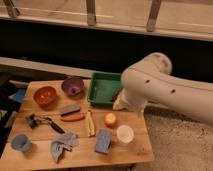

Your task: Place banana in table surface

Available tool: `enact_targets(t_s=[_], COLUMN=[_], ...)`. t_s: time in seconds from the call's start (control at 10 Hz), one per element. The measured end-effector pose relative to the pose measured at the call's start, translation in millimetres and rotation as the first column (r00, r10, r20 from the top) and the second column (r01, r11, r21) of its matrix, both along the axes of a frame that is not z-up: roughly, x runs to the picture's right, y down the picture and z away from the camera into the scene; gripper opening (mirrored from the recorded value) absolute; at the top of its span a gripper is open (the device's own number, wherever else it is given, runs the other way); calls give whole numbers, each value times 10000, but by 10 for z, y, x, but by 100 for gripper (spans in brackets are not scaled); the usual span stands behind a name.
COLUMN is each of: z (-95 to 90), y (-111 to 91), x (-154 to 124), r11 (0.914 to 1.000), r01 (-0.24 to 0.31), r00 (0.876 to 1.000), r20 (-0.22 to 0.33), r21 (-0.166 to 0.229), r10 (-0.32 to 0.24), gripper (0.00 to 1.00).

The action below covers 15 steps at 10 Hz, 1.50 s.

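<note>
The banana is slim and pale yellow. It lies nearly upright in the picture on the wooden table surface, between the orange carrot and a round orange fruit. My white arm reaches in from the right over the table's back right corner. My gripper shows only as a pale tip at the right end of the green tray, mostly hidden behind the arm. It is well away from the banana and not touching it.
On the table are an orange bowl, a purple bowl, a grey block, a black tool, a blue cup, a grey cloth, a blue sponge and a white cup.
</note>
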<state>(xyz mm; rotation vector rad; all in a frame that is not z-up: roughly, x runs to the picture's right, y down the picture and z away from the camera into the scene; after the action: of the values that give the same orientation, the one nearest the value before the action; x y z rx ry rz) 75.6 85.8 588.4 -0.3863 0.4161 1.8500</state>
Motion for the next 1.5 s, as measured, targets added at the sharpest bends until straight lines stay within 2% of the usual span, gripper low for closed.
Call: enact_targets(t_s=[0.1,0.2,0.8,1.1,1.4,1.5], z=[55,68,85,249,550,707], y=[23,37,46,39,-12,10], x=[-314,-466,-450,-796,-1424,-1671], r11=[9987,9974,9972,9880,9758,9685], r01=[499,722,738,1537,2169,2459], r00=[9977,9950,9951,9812,9607,9499], r20=[464,701,668,1202,1835,2084], r21=[-64,-71,-119,-143,-279,-387], r10=[-496,-715,-728,-1509,-2083,-2328], gripper=[68,68,68,68,68,68])
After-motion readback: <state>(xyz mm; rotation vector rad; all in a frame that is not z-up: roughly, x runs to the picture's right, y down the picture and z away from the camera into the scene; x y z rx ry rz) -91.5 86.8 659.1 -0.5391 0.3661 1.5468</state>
